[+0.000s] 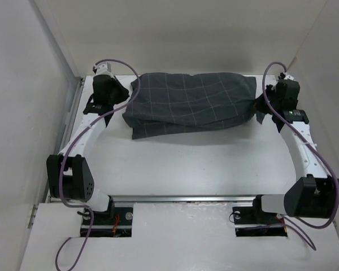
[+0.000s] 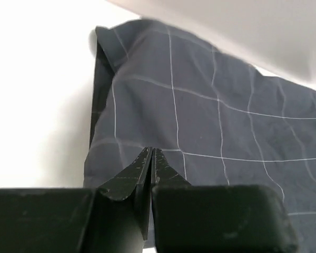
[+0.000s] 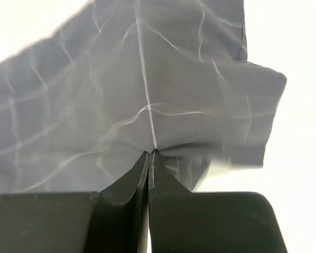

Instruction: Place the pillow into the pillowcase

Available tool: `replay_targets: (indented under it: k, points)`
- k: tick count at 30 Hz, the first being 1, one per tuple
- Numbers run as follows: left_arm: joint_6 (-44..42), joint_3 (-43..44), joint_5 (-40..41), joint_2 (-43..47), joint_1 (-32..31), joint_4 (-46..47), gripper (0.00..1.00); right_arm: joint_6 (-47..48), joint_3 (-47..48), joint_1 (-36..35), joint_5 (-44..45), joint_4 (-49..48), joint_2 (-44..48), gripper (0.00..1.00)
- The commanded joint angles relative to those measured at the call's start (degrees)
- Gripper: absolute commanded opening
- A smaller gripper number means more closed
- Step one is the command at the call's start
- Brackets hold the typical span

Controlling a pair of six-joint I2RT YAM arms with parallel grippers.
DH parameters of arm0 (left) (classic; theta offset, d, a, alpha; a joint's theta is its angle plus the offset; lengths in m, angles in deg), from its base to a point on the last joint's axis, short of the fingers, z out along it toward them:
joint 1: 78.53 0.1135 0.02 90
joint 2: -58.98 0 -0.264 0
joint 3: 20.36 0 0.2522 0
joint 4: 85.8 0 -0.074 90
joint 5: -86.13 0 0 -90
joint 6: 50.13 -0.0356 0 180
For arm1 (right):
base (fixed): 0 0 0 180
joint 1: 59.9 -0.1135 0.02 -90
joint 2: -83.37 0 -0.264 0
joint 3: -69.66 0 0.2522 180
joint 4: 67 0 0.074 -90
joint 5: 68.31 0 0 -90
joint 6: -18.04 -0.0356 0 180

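The dark grey grid-check pillowcase [image 1: 192, 101] lies bulging across the back of the white table. The pillow is hidden; no cream surface shows in any view. My left gripper [image 1: 123, 96] is at the case's left end. In the left wrist view it [image 2: 151, 151] is shut, its tips against smooth, unpuckered fabric [image 2: 210, 105]. My right gripper [image 1: 260, 107] is at the case's right end. In the right wrist view it [image 3: 151, 153] is shut on a gathered pinch of the pillowcase [image 3: 147, 84], with wrinkles radiating from the tips.
White enclosure walls stand close on the left [image 1: 22, 84], back and right. A metal rail [image 1: 181, 198] runs along the table's near edge between the arm bases. Purple cables [image 1: 322, 164] loop along both arms.
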Motion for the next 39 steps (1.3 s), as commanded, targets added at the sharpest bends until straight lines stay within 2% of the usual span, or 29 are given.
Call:
replay_targets:
  k: [1, 4, 6, 7, 9, 10, 11, 12, 13, 14, 15, 16, 18, 21, 22, 23, 26, 28, 30, 35, 39]
  points:
    - [-0.9, -1.2, 3.1, 6.6, 0.1, -3.7, 0.0, 3.2, 3.1, 0.2, 5.1, 3.2, 2.9, 0.0]
    - [6.5, -12.9, 8.3, 12.7, 0.1, -9.6, 0.0, 1.7, -4.0, 0.2, 13.7, 7.0, 7.8, 0.0]
    - [9.5, -18.6, 8.4, 15.1, 0.1, -11.1, 0.0, 0.5, -8.2, 0.2, 16.8, 9.0, 9.5, 0.01]
    - [11.0, -20.9, 8.4, 16.0, 0.1, -11.1, 0.0, 0.5, -11.6, 0.8, 17.6, 10.6, 9.5, 0.07]
    - [11.0, -26.1, 3.7, 17.3, 0.1, -10.1, 0.0, 0.5, -12.5, 0.8, 19.2, 12.9, 9.5, 0.2]
    - [11.0, -26.9, 2.3, 17.3, 0.1, -9.2, 0.0, 0.5, -12.5, 0.8, 22.1, 14.2, 9.0, 0.31]
    - [10.4, -27.0, 1.2, 17.3, 0.1, -9.2, 0.08, 0.5, -10.8, 0.8, 24.3, 17.6, 8.2, 0.61]
    - [10.4, -26.4, 1.1, 16.7, 0.1, -9.2, 0.22, 0.5, -9.3, 0.8, 26.4, 18.9, 8.2, 0.87]
    - [9.4, -25.6, 1.1, 16.7, 0.1, -9.2, 0.36, 0.5, -7.6, 0.8, 28.3, 19.9, 8.2, 0.99]
    - [8.9, -24.7, 0.5, 16.1, 0.1, -8.7, 0.57, 0.5, -4.5, 0.8, 27.8, 19.9, 8.2, 0.99]
    - [8.4, -23.9, -0.2, 15.3, 0.1, -8.2, 0.74, 0.5, -3.2, 0.8, 26.7, 19.9, 8.2, 0.99]
    - [7.8, -22.1, -0.2, 15.3, 0.1, -7.5, 0.85, 1.2, -2.1, 0.8, 25.0, 19.3, 9.0, 0.99]
    - [6.7, -21.5, -2.8, 14.5, 0.1, -5.8, 0.95, 2.2, -1.3, 0.8, 17.1, 15.7, 10.6, 0.99]
    - [2.4, -23.0, -6.5, 14.0, -0.5, 0.9, 0.9, 3.4, -2.1, 0.8, 10.5, 12.8, 11.3, 0.99]
    - [1.7, -24.0, -8.4, 13.5, -0.5, 2.5, 0.84, 3.9, -2.1, 0.8, 10.5, 12.8, 11.3, 0.99]
    - [0.6, -24.5, -9.6, 12.5, -0.5, 4.3, 0.74, 3.9, -2.1, 0.8, 10.0, 12.8, 10.7, 0.99]
    - [-4.0, -24.5, -13.4, 10.0, -0.5, 4.9, 0.57, 5.1, -2.1, 0.8, 10.5, 13.4, 9.4, 0.99]
    - [-5.4, -24.5, -12.0, 9.3, -0.5, 3.9, 0.48, 5.6, -2.1, 0.8, 11.1, 13.4, 8.8, 0.99]
    - [-6.1, -25.2, -11.4, 9.3, -0.5, 3.1, 0.47, 5.6, -2.1, 0.8, 11.1, 13.4, 8.8, 0.99]
    - [-6.7, -27.1, -10.5, 9.3, -2.5, 6.1, 0.58, 5.6, -2.1, 0.8, 11.1, 12.8, 7.7, 0.99]
    - [-7.2, -22.0, -5.4, 4.0, -3.9, 4.4, 0.57, 6.1, -1.0, 0.8, 9.7, 12.8, 5.9, 0.99]
